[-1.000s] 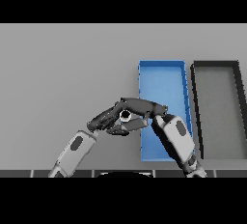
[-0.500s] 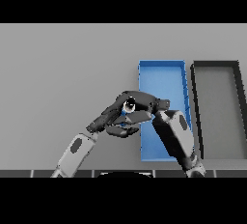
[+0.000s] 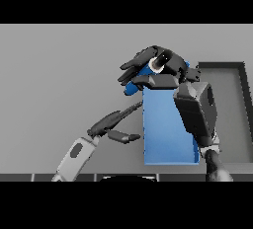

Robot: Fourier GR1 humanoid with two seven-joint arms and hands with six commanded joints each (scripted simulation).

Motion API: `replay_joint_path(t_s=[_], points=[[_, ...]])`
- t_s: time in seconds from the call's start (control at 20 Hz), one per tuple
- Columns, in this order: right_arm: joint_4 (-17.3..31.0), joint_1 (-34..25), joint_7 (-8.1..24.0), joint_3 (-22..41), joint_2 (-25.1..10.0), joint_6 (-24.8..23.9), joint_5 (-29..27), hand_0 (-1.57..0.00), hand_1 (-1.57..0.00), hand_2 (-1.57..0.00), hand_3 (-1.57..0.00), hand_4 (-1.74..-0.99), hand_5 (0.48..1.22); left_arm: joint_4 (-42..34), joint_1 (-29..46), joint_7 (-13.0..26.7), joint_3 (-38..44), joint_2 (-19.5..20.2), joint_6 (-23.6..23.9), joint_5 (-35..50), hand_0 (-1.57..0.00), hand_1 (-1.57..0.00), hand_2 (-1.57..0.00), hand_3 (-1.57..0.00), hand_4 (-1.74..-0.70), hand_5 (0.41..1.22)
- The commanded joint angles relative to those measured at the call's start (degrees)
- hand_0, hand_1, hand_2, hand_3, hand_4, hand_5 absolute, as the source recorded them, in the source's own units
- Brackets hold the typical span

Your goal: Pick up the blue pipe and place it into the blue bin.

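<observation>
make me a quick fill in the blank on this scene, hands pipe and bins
1. The right hand is curled round the ____ pipe.
2. The left hand holds ____.
3. The dark bin sits to the ____ of the blue bin.

Missing words: blue; nothing; right

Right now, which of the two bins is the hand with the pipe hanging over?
The blue bin, left of the dark bin. The right hand, curled round the blue pipe, hangs at the blue bin's far left corner.
</observation>
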Motion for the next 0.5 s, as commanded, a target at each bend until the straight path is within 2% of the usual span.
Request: replay_joint_path(t_s=[0.0, 0.1, 0.25, 0.45], points=[[2.2, -1.8, -0.4, -1.7, -1.5, -1.6, 0.5, -1.57, -1.57, -1.57, -1.57, -1.496, 1.221, -0.2, 0.2, -0.5, 0.3, 0.6, 0.1, -0.2, 0.0, 0.0, 0.0, 0.0, -0.91, 0.486], [7.3, -3.2, -0.7, -3.4, -3.3, -3.4, 3.8, -1.57, -1.57, -1.57, -1.57, -1.497, 1.221, -0.8, 0.3, 0.0, 0.2, 0.8, 0.2, -0.4, 0.0, 0.0, 0.0, 0.0, -0.9, 0.487], [15.8, -3.8, -2.3, -5.5, -5.0, -2.3, 9.2, -1.57, -1.57, -1.57, -1.57, -1.498, 1.221, 0.4, -0.4, 0.8, 0.4, 0.6, 0.0, -0.4, 0.0, 0.0, 0.0, 0.0, -0.89, 0.484], [24.6, 0.9, -2.7, -7.0, -5.6, -1.2, 14.6, -1.57, -1.57, -1.57, -1.57, -1.499, 1.221, 0.3, -0.7, 0.2, 1.0, 1.1, 0.4, -0.7, 0.0, 0.0, 0.0, 0.0, -0.88, 0.482]])
